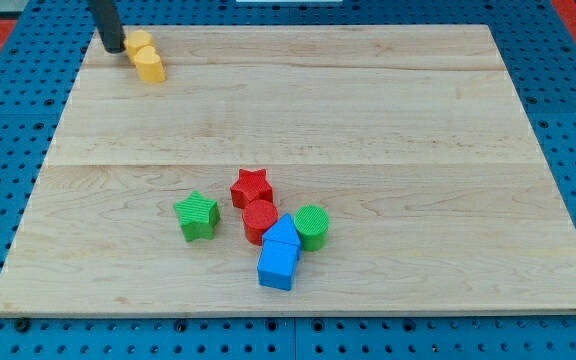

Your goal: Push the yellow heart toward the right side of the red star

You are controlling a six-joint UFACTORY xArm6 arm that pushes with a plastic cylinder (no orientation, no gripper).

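My tip (114, 47) stands at the view's top left, touching the left side of two yellow blocks. One yellow block (139, 43) is right beside the tip. The other yellow block (150, 65) sits just below and to the right of it; this one is the heart. The red star (252, 187) lies near the board's middle, far down and to the right of the tip.
A red cylinder (260, 220) touches the red star from below. A green star (197, 216) lies to its left, a green cylinder (311, 226) to its right. Two blue blocks (280, 255) sit below them. The wooden board (388, 120) has its top left corner near the tip.
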